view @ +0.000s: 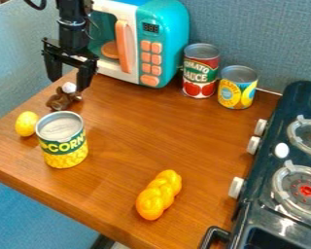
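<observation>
Spread wide, my claw is hanging right by a small brown toy with a white top, which is lying on the worktop near the toy microwave. A yellow egg-shaped thing and a green-and-yellow can are sitting near the toy, while a yellow twisted loaf is lying well apart from me.

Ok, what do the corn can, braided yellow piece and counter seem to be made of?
Corn can: likely metal, shiny grey on top, with a printed wrap. Braided yellow piece: probably smooth plastic, given its glossy highlights. Counter: wood or laminate with a satin sheen, from its brown grain.
</observation>
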Robot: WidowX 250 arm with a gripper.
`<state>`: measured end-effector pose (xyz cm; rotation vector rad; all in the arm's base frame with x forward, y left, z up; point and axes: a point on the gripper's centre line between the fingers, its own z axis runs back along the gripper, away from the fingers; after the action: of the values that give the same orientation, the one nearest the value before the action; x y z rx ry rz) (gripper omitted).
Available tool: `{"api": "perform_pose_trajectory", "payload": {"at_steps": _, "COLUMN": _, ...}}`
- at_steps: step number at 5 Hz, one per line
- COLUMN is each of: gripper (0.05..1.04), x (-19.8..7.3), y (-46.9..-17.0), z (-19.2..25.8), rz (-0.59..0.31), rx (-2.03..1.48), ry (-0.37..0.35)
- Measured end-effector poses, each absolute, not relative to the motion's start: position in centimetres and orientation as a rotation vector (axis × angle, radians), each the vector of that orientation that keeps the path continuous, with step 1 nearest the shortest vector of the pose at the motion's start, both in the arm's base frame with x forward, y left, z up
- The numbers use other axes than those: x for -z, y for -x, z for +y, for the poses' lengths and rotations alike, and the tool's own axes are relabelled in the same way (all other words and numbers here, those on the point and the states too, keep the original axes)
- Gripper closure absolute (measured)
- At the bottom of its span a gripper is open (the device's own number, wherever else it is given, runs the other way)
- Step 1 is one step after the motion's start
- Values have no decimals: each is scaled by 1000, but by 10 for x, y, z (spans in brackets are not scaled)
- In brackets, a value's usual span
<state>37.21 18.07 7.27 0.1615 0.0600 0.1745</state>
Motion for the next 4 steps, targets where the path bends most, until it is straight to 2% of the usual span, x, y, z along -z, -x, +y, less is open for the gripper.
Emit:
{"api": "perform_pose_trajectory", "payload": {"at_steps": 1, "gripper": 83, "x": -80, "y": -370, "z": 189, "rz": 61, "rx": -185, "ry": -153}}
{"api": "perform_pose_trajectory", "payload": {"at_steps": 4, "gripper": 83, "x": -54, "y": -366, "z": 202, "rz": 136, "rx": -150, "ry": -106}}
